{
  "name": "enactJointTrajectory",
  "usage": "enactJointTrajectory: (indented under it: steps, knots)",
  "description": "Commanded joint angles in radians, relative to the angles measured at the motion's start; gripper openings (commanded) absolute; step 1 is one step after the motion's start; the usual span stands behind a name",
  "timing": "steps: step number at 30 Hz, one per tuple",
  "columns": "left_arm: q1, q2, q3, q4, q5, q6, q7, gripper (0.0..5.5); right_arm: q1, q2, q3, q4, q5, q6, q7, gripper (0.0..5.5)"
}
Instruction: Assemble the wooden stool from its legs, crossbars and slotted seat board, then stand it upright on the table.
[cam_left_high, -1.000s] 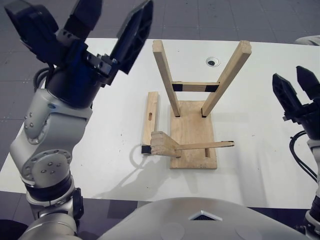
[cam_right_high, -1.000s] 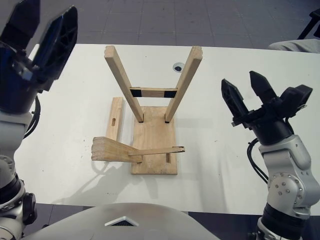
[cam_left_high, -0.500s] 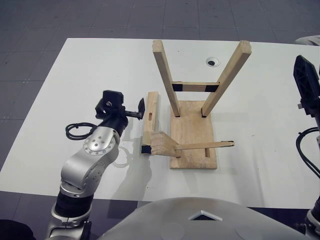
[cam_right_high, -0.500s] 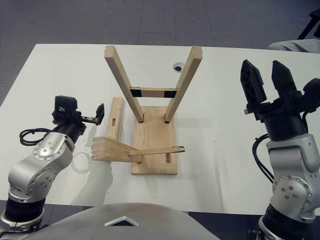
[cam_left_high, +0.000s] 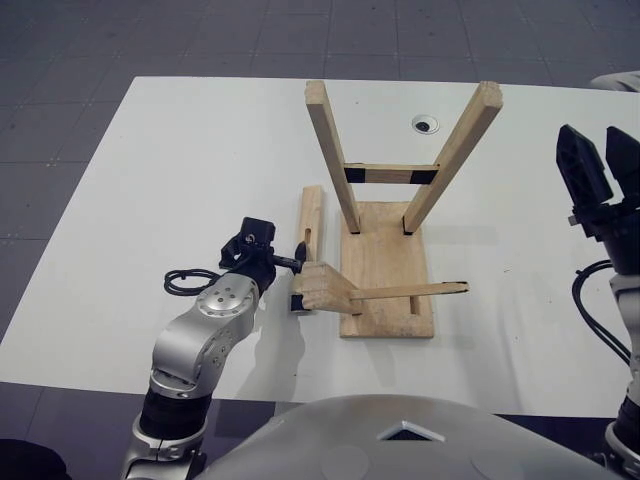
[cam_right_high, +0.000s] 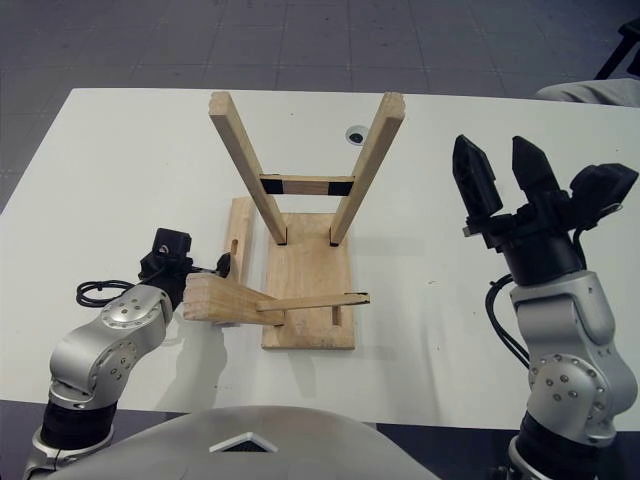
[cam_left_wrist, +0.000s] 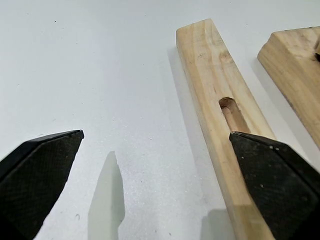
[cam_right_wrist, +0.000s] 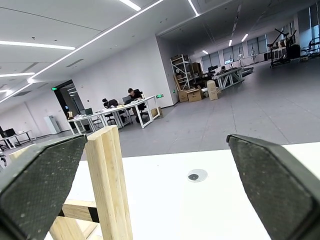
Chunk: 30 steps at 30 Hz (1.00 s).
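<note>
Wooden seat board (cam_left_high: 386, 272) lies flat on the white table (cam_left_high: 180, 160). Two legs stand up from its far end, the left upright (cam_left_high: 332, 155) and the right upright (cam_left_high: 452, 155), leaning apart and joined by a crossbar (cam_left_high: 392, 173). A third leg (cam_left_high: 325, 288) stands up at the board's near left corner, and its thin bar (cam_left_high: 415, 292) reaches across the board. Just left of the board a loose slotted leg (cam_left_high: 311, 222) lies flat.

The left wrist view shows that leg's oval slot (cam_left_wrist: 231, 107) close up. It also shows the left gripper (cam_left_wrist: 155, 185) spread wide and holding nothing, with one pad (cam_left_wrist: 275, 185) over that leg and the other pad (cam_left_wrist: 40, 175) over bare table. From the head, the left arm sits low with its elbow bent, beside the board's near left corner.

The right gripper (cam_right_high: 505, 180) is raised to the right of the board, empty, its fingers apart and pointing up and away. Its wrist view looks between its pads (cam_right_wrist: 35, 185) to the right upright and a round hole (cam_right_wrist: 197, 175) in the table beyond the board.
</note>
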<state>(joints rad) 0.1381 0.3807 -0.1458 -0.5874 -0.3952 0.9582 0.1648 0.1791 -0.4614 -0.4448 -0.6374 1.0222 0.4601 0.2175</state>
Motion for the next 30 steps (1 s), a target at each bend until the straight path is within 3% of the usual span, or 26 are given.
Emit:
enactJointTrajectory:
  steps: [1, 8, 30]
  knots:
    - [0.002, -0.007, -0.003, -0.015, 0.033, 0.011, -0.032, 5.46, 0.011, 0.01, 0.013, -0.011, -0.014, 0.004, -0.01, 5.16]
    - [-0.006, -0.007, -0.027, -0.092, 0.132, -0.053, -0.059, 5.46, 0.018, 0.02, 0.018, -0.015, -0.019, -0.002, -0.012, 5.16]
    - [0.084, -0.093, -0.09, -0.02, 0.195, 0.116, -0.124, 5.46, 0.008, 0.024, 0.02, -0.02, -0.011, -0.002, -0.016, 5.16]
